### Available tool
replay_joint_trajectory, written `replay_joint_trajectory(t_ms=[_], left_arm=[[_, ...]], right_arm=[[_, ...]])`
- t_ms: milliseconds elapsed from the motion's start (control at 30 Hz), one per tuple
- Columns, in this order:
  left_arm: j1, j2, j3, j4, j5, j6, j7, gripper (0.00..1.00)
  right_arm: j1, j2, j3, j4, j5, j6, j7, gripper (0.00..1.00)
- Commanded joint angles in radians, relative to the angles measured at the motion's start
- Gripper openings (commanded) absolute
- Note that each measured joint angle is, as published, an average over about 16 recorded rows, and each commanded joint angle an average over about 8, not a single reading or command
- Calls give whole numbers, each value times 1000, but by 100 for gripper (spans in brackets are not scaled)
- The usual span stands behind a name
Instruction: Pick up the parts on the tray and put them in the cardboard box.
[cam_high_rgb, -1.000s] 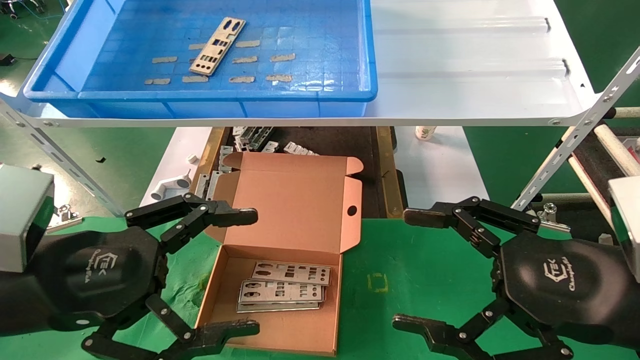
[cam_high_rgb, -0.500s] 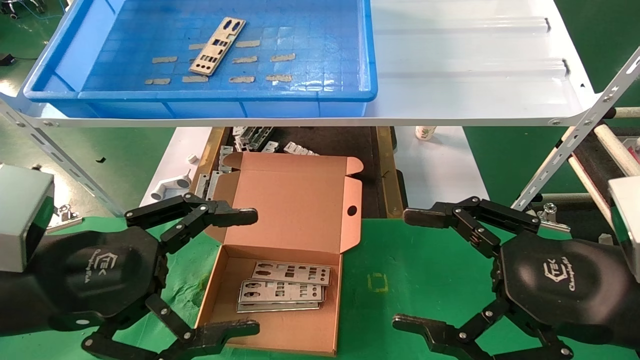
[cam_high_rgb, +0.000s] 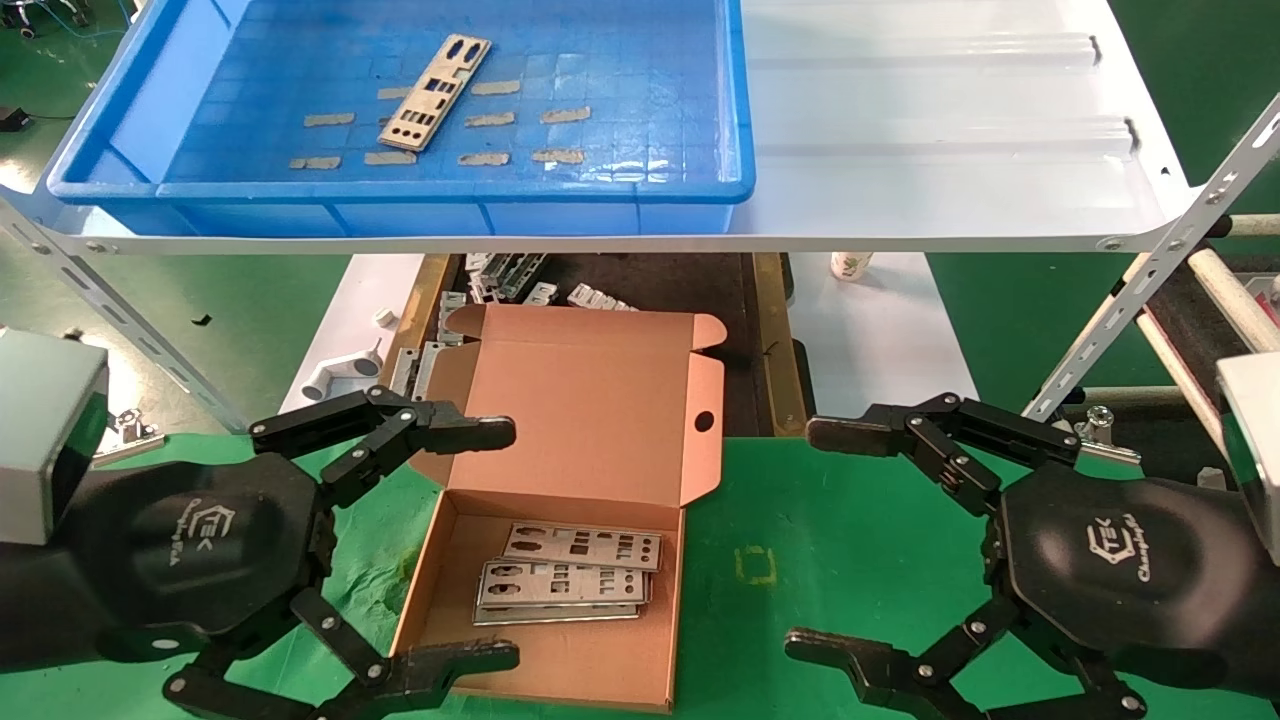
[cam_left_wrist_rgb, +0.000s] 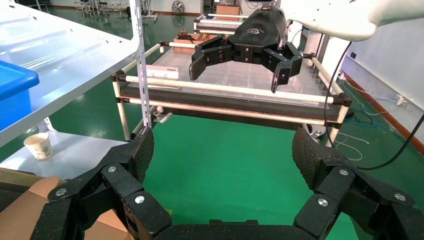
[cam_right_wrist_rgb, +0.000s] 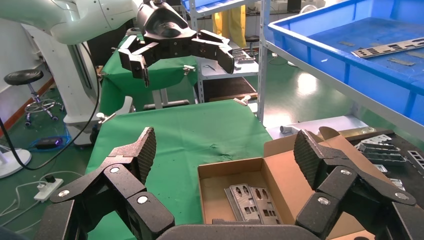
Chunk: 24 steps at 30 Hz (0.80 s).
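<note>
Parts stacked in cardboard box; lower plates mostly covered

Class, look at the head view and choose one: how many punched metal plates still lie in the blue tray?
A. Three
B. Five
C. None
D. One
D: a single part lies slantwise on the floor of the tray among tan tape strips, while the other plates already sit stacked in the cardboard box.

The scene was viewed from overhead; each wrist view faced across the shared green cloth-covered table.
</note>
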Motion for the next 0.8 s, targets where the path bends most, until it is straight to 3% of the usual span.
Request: replay_joint_trajectory(t_ms=[33,800], left_arm=[[0,0,0,0,0,0,0,100],[0,0,0,0,0,0,0,100]], right_arm=[[0,0,0,0,0,0,0,100],[0,0,0,0,0,0,0,100]])
